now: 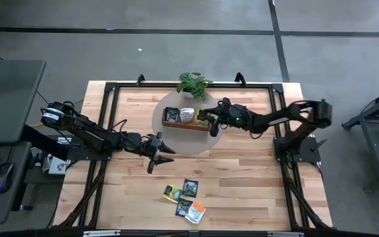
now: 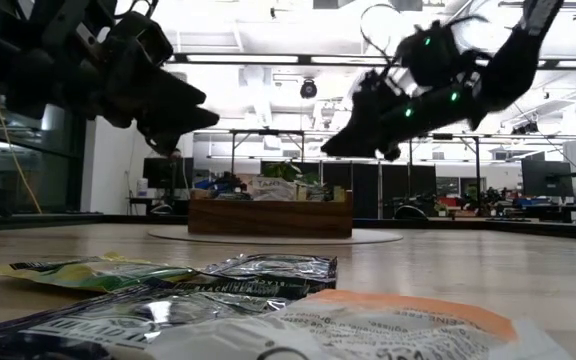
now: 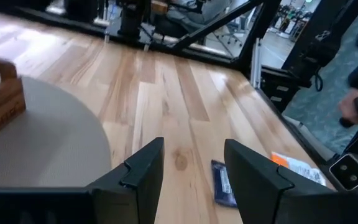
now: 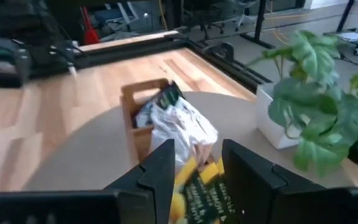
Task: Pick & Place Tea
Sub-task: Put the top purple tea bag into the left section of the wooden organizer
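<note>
A brown wooden tray [image 1: 176,124] stands on a round grey mat [image 1: 176,141] at the table's far middle. Tea sachets lie in it: a white one [image 4: 182,124], a dark one [image 4: 168,95] and a yellow one [image 4: 199,186]. My right gripper [image 1: 210,121] is closing just above the tray's right end, the yellow sachet showing below its fingers [image 4: 194,163]. Several more tea sachets [image 1: 184,199] lie flat near the table's front middle. My left gripper [image 1: 165,153] hovers open over the bare wood beside the mat, left of centre, with nothing between its fingers [image 3: 194,168].
A small green potted plant [image 1: 194,84] stands on the mat's far edge, close behind the tray. A black frame [image 1: 104,118] runs along the table's sides. Bare wood lies between the mat and the front sachets, where a dark sachet [image 3: 222,183] and an orange-white one [image 3: 297,167] show.
</note>
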Available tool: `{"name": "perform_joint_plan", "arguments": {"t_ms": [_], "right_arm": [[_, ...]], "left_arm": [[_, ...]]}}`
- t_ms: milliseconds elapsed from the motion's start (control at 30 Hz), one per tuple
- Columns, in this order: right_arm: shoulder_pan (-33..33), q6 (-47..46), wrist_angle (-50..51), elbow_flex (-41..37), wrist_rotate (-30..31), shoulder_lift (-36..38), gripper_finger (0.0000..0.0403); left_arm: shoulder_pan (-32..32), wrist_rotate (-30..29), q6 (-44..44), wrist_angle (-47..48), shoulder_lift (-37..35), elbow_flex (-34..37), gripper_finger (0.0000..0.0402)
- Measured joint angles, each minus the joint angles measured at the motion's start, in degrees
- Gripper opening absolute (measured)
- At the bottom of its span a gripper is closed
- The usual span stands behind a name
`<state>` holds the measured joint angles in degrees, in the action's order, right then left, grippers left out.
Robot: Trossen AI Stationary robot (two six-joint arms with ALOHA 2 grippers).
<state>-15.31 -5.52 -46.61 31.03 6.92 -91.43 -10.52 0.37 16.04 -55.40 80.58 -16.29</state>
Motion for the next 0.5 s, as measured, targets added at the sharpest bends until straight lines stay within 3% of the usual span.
{"name": "perform_joint_plan", "arguments": {"t_ms": [267,500], "right_arm": [[7.6,-2.3,13.5,0.0,1.3,11.5,0.0114],[17.3,-3.4,17.1,0.0,1.5,13.0,0.0019]], "left_arm": [[0.0,-0.6,2.4,2.0,0.4,0.0,0.0166],[-0.2,-0.8,6.3,2.0,2.4,0.0,0.0166]]}}
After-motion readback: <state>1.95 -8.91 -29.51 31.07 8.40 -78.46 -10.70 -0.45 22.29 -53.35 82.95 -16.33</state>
